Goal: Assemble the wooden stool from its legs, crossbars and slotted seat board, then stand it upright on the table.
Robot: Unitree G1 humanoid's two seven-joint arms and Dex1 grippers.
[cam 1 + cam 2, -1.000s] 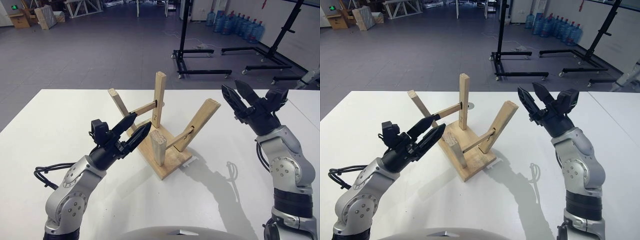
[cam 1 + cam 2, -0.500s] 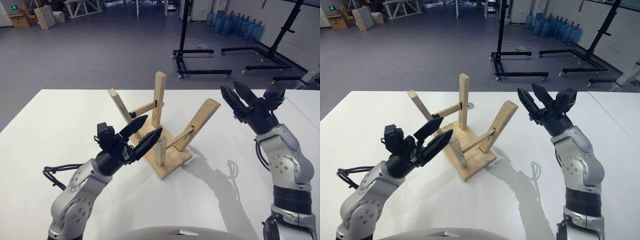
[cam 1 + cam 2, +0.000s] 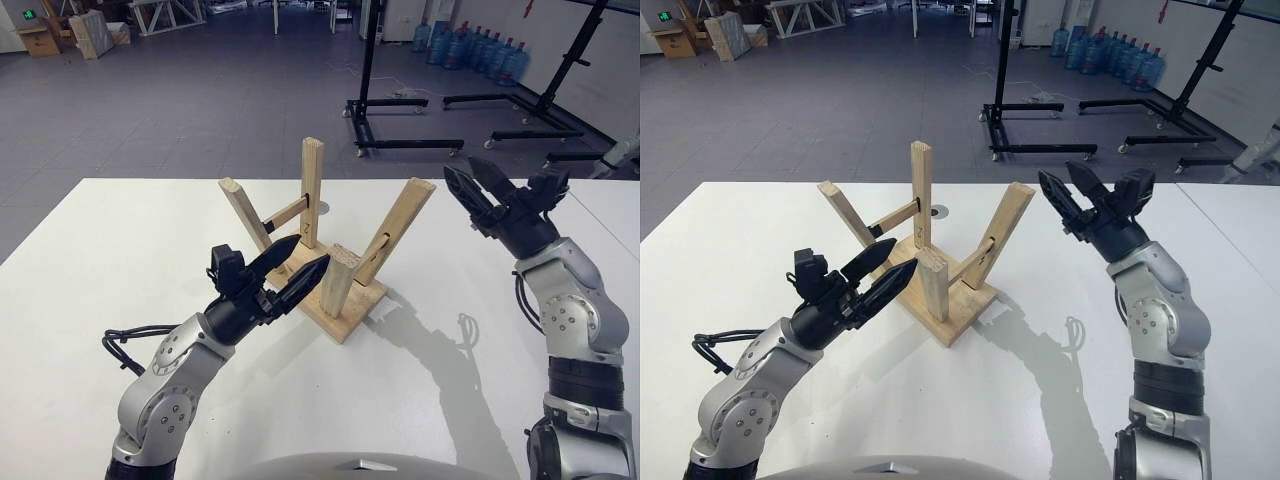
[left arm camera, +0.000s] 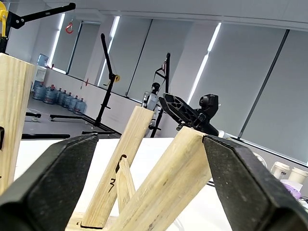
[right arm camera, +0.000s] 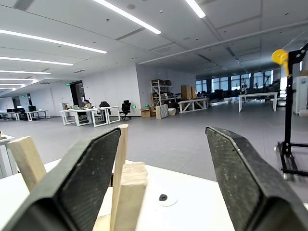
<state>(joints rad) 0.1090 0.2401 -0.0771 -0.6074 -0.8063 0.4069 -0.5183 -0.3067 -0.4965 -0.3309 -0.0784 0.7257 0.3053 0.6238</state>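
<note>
Four legs (image 3: 312,190) point up from the stool (image 3: 345,315), seat-down on the surface (image 3: 120,240). Left gripper (image 3: 312,249), just beside its nearest leg, and right gripper (image 3: 461,167), raised near its right leg, both gape empty. Lifting by one leg could pull the stool apart.

Nothing could be read for certain — only small handwritten marks (image 4: 111,182), perhaps numerals, stood on two stool legs (image 4: 126,139).
</note>
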